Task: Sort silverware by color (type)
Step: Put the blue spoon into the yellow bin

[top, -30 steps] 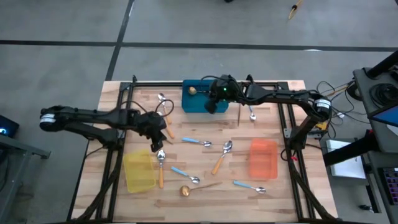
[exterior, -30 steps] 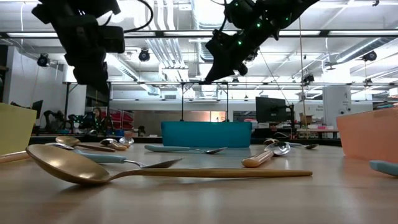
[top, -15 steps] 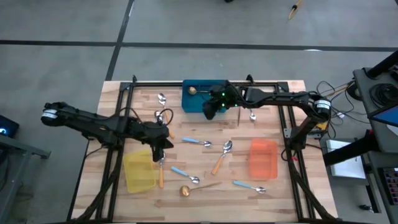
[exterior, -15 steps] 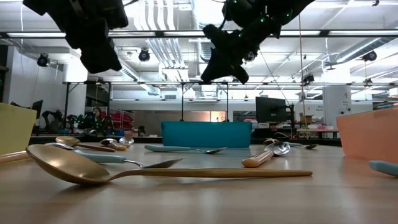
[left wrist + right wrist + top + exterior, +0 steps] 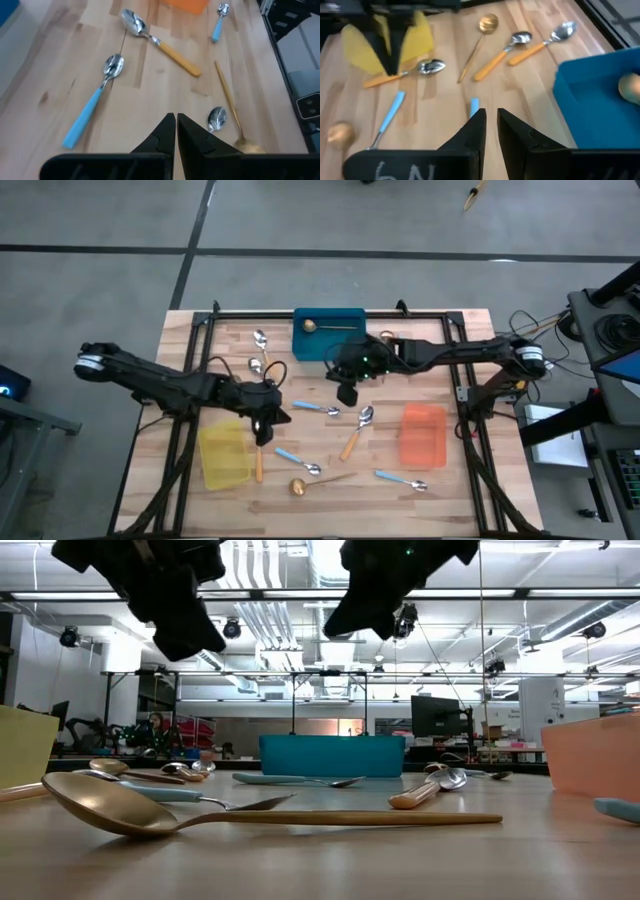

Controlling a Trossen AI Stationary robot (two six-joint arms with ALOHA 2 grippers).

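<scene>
Spoons lie flat and scattered on the wooden table. They include a blue-handled one (image 5: 318, 409), an orange-handled one (image 5: 356, 432) and a gold one (image 5: 313, 483). Another gold spoon (image 5: 322, 326) lies in the blue bin (image 5: 328, 345). My left gripper (image 5: 262, 428) (image 5: 176, 119) is shut and empty. It hovers above the bowl of an orange-handled spoon (image 5: 258, 455), beside the yellow bin (image 5: 222, 457). My right gripper (image 5: 347, 394) (image 5: 491, 115) hovers just near of the blue bin, above the blue-handled spoon (image 5: 474, 105). Its fingers are almost together and it holds nothing.
The orange bin (image 5: 423, 434) stands at the table's right. More spoons lie near the far-left corner (image 5: 260, 340) and along the near edge (image 5: 402, 479). A black frame (image 5: 330, 311) runs round the table's far edge and sides.
My right gripper has left its place over the blue bin and moved toward the near edge, to above the table's middle. My left gripper has moved right and toward the near edge, beside the yellow bin. No spoon has moved.
</scene>
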